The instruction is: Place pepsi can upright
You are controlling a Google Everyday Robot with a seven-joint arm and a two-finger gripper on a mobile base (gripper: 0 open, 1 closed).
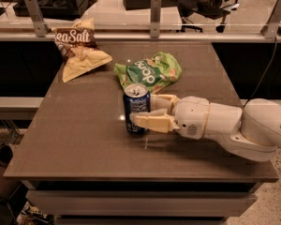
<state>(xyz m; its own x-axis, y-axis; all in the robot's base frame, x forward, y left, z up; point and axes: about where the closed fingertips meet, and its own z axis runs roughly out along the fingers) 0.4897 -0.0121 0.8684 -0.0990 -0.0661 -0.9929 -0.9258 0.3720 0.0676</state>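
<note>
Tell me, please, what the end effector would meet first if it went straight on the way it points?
The pepsi can, upright between its fingers. The end effector points toward the picture's left across the table; beyond the can only bare tabletop shows, though depth is unclear.

We take this for an open office used as a robotics lab. Beyond the table [84, 144] we see pale desks carrying dark equipment [61, 3], and an office chair [201, 3] on a star base stands among them. A metal rail [107, 35] on upright posts [155, 15] runs along the table's far edge. A white robot arm [234, 125] reaches in from the right, its gripper [147, 110] over the middle of the table, fingers opening around a pepsi can [136, 108].
</note>
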